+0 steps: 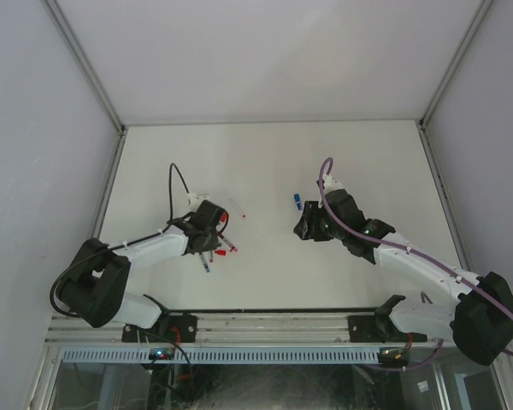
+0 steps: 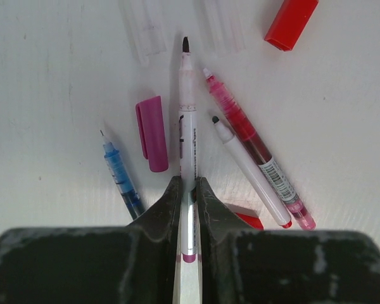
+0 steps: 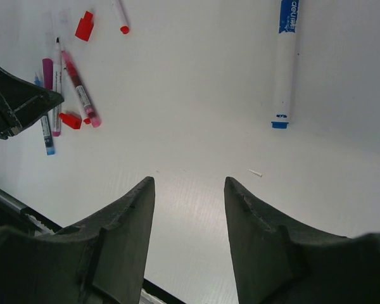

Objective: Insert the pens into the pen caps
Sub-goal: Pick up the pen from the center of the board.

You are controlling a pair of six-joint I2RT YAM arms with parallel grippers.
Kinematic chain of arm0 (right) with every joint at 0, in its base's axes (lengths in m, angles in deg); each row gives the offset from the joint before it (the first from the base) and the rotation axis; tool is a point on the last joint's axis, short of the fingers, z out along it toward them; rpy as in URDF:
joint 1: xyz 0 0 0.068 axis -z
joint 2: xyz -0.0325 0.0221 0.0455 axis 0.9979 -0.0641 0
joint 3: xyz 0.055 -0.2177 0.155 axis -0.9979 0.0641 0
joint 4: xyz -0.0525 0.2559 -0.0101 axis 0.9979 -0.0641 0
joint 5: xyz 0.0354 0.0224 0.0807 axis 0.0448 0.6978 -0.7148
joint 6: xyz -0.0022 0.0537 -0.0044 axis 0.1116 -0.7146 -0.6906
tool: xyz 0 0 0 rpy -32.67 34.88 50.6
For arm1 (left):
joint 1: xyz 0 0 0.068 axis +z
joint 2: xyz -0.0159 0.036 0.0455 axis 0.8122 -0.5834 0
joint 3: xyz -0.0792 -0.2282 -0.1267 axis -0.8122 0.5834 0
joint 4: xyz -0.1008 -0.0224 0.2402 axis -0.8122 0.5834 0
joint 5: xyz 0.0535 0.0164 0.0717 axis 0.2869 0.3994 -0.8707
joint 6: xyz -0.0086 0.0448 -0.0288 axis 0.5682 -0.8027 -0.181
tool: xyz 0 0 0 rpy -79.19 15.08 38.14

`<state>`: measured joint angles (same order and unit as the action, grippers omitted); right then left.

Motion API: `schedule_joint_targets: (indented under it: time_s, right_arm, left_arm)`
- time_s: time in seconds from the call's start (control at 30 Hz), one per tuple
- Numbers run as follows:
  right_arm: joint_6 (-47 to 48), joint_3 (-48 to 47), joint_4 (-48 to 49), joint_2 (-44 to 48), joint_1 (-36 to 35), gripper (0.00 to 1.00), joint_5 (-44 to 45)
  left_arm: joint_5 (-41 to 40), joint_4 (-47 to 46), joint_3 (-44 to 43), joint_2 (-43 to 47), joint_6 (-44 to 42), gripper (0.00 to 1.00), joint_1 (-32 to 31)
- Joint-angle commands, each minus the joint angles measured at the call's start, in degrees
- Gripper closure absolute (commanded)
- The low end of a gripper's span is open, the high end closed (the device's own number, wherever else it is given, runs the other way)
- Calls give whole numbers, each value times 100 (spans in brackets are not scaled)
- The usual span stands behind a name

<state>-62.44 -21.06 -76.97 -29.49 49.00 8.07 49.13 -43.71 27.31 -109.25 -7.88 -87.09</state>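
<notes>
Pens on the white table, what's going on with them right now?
The left gripper pinches an uncapped white pen with a magenta end. A magenta plastic cap lies just beside it, off the pen. The right gripper hovers open, holding nothing, near a white blue-ended marker.

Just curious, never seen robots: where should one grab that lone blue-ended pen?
Mid-barrel, on the white part of the blue-ended pen, from straight above, fingers across its narrow width: it lies flat with bare table on both sides.
</notes>
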Motion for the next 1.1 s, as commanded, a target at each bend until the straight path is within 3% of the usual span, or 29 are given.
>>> schedule_joint_targets:
  time_s: [0.0,0.57,0.77,1.07]
  right_arm:
    - [-48,-8,147,145,-26,52,0]
    - [-56,-12,155,355,-15,53,-62]
    - [-762,-11,1199,220,-195,54,-591]
    - [-2164,-46,3348,-548,-1220,51,-264]
  left_arm:
    - [-31,-187,-182,32,-188,91,-27]
    - [-297,196,-396,1280,-642,100,-392]
    - [344,-759,81,2246,-971,100,-895]
    - [1145,-1740,496,3072,-1200,100,-1498]
